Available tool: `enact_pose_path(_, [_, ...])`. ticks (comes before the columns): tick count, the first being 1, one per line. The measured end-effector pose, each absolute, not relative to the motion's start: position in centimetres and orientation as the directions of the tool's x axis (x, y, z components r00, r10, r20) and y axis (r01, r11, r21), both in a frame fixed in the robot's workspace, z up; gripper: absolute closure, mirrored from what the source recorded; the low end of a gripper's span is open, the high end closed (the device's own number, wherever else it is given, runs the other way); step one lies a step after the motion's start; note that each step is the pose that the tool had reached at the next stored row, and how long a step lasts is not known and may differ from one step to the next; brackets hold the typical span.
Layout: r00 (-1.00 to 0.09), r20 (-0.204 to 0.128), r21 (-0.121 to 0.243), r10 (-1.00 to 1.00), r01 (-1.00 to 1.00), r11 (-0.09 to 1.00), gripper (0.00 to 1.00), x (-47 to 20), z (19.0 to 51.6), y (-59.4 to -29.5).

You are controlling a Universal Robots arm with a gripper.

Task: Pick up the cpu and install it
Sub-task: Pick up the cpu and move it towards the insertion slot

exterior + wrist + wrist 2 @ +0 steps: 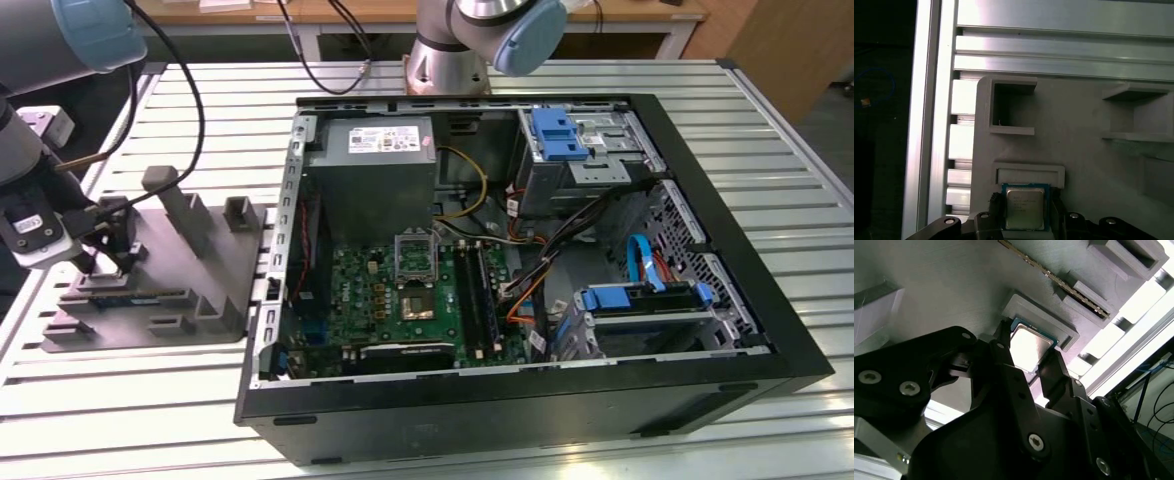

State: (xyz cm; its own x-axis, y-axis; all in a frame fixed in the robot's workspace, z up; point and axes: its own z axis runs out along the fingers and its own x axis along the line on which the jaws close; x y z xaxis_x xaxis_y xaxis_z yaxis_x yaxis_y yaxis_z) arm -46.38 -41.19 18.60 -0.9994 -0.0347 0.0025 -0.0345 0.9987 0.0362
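Observation:
The cpu (pixel 1025 207) is a small square chip with a pale metal top and a green rim. It sits between my black fingers (pixel 1004 352), just off a shallow raised pocket (pixel 1029 174) of the grey fixture (pixel 200 260). My gripper (pixel 1028 354) is shut on the cpu (pixel 1029 341), one finger against each side edge. In the exterior view my gripper (pixel 107 262) hangs over the fixture's end on that view's left. The dark socket (pixel 416 300) lies on the green motherboard inside the open computer case (pixel 747 390), with its metal frame (pixel 414 250) raised.
The fixture carries upright posts (pixel 163 185) and slots, and a memory stick (pixel 1054 277) lies in one of them. Slatted aluminium table (pixel 134 410) runs under everything. Cables (pixel 467 185), a power supply (pixel 380 150) and blue drive brackets (pixel 558 135) crowd the case.

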Motion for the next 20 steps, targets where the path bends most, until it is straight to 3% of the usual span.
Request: enact_pose_path(20, [-0.999, 0.003, 0.028, -0.035, -0.035, 0.999, 0.53, -46.4, 20.1, -41.2])
